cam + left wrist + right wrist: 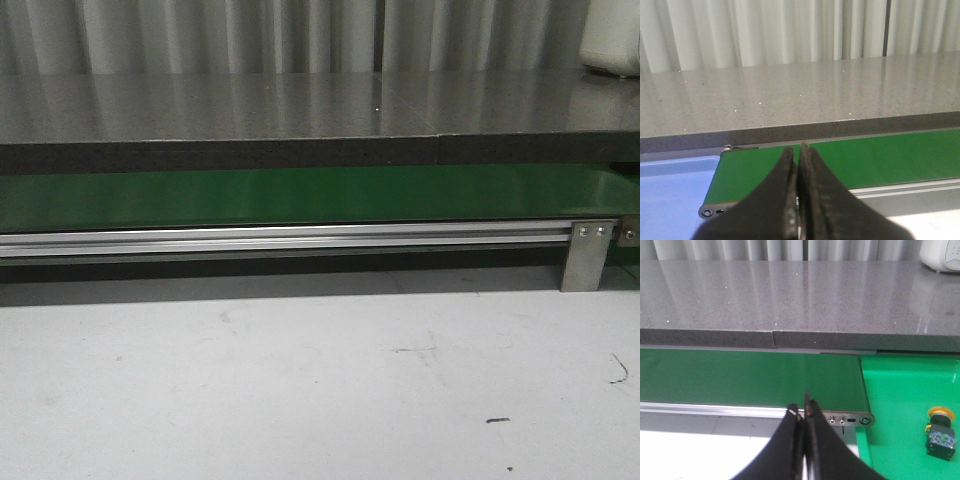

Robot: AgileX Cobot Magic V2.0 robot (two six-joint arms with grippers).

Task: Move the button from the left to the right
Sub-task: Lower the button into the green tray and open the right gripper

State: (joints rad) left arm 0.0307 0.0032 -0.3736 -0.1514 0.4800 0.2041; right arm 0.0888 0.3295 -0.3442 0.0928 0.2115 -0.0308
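Belt between counter and table, button off its right end.

The belt [750, 377] runs crosswise just ahead of the right gripper [801, 411], with the counter [790, 295] behind it. The button [940, 432] rests on a tray [905, 390] beyond the belt's end, well off to that gripper's right. The left gripper [798, 152] hangs near the belt's other end, a table [300, 380] beneath.

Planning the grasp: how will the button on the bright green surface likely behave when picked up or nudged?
The button looks rigid, so probably no flexing. Its round orange-yellow cap tops a blocky black body, so a push on the cap might tip it. If tipped, the flat-sided body should keep it from rolling far.
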